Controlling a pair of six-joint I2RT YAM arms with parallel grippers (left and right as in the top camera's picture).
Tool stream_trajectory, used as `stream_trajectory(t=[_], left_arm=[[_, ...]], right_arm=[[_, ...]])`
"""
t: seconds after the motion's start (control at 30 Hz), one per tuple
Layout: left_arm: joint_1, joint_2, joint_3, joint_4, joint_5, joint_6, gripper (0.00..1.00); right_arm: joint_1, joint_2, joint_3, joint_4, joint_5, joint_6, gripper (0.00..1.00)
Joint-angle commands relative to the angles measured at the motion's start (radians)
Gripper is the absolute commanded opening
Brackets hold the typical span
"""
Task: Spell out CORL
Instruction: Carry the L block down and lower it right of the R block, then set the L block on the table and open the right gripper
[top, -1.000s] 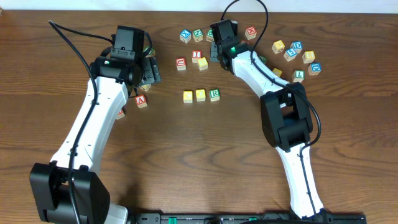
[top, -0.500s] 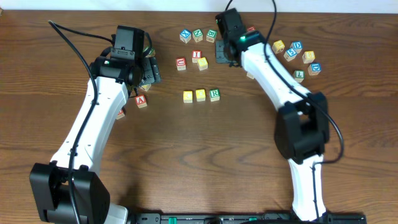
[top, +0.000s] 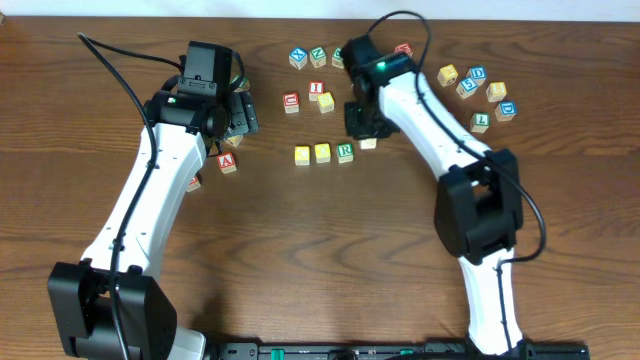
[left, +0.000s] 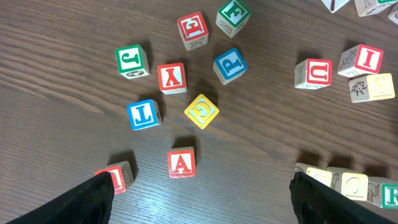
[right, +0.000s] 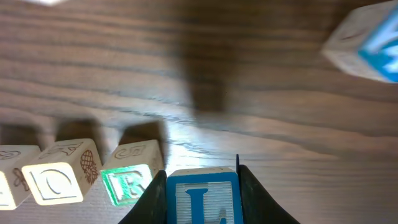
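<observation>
a: since the right gripper (right: 202, 191) is clamped on the l block (right: 202, 205), just right of the r block (right: 129, 183), it should set it down square, edges flush, no nudging.
b: left gripper (top: 240, 112) spread wide, empty. l faces up, reads upright in the wrist view; cube, no long axis.

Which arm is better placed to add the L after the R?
Right. The right gripper holds the blue L cube beside the green R cube ending the row; the left gripper hangs open over other cubes.
</observation>
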Motion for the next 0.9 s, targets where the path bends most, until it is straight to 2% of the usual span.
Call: stream_trajectory(t=[0.0,0.37,0.87], left_arm=[[0.003,0.011,-0.002,0.001,-0.004,-0.005,0.89],[0.003,0.011,-0.002,0.003,-0.003,-0.005,0.89],[0.003,0.011,-0.002,0.004,-0.003,-0.005,0.89]], right_arm=[[0.019,0.012,-0.007,0.012,0.026,0.014,0.16],[0.031,0.041,-0.009,0.039,0.1,0.014,0.16],[0.032,0.041,-0.085,0.061,0.098,0.059,0.15]])
